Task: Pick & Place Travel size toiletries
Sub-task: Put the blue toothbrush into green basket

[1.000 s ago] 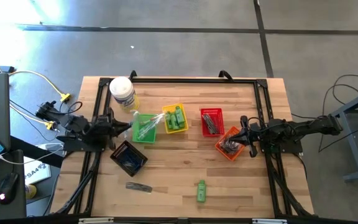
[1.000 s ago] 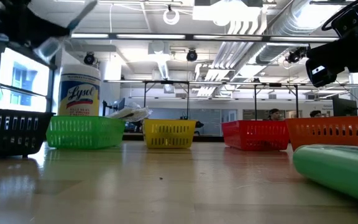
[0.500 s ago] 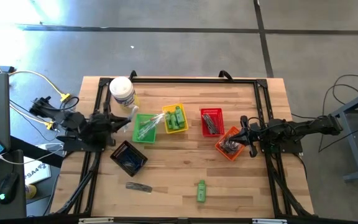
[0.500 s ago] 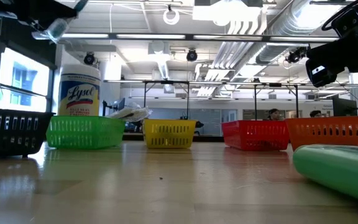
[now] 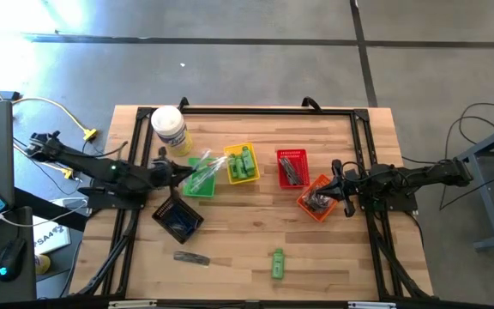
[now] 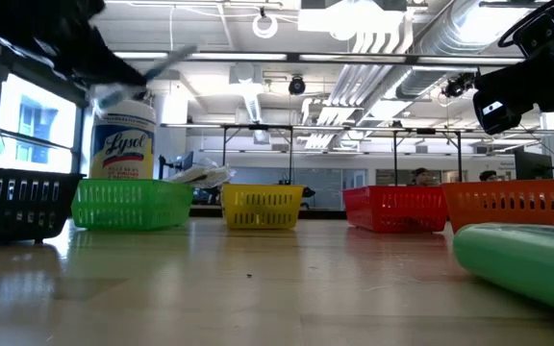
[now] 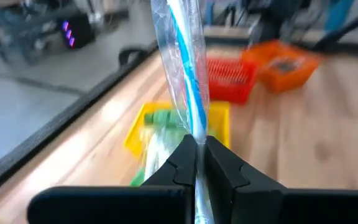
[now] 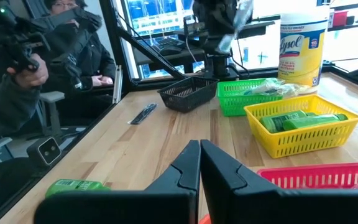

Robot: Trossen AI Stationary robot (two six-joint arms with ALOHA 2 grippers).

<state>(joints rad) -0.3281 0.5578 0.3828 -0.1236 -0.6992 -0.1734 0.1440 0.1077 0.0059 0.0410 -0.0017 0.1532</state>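
Note:
My left gripper (image 5: 178, 172) is shut on a clear-wrapped thin stick (image 7: 182, 56) with a blue and white core. It holds the stick above the near-left rim of the green basket (image 5: 198, 178), which has other clear-wrapped sticks in it. In the low view the stick (image 6: 147, 75) shows blurred in front of the white jar. A green tube (image 5: 277, 263) and a black razor-like stick (image 5: 190, 257) lie flat on the table near its front. My right gripper (image 5: 334, 185) is shut and empty above the orange basket (image 5: 316, 199). My left gripper pinches the wrapped stick near one end (image 7: 197, 138) between its two fingers. The fingers come from the table's left and lie along the stick. The rest of the stick juts out past the fingertips toward the green basket, lifted clear of everything.
A black basket (image 5: 177, 216) is near the left arm. A yellow basket (image 5: 241, 163) with green tubes and a red basket (image 5: 292, 167) stand mid-table. A white jar (image 5: 169, 127) stands at the back left. A person (image 8: 17, 81) sits beyond the table.
My left gripper has carried the wrapped stick toward the table's right and down, from beside the green basket to over its rim. The stick stays pinched and clear of the table. My right arm has kept still.

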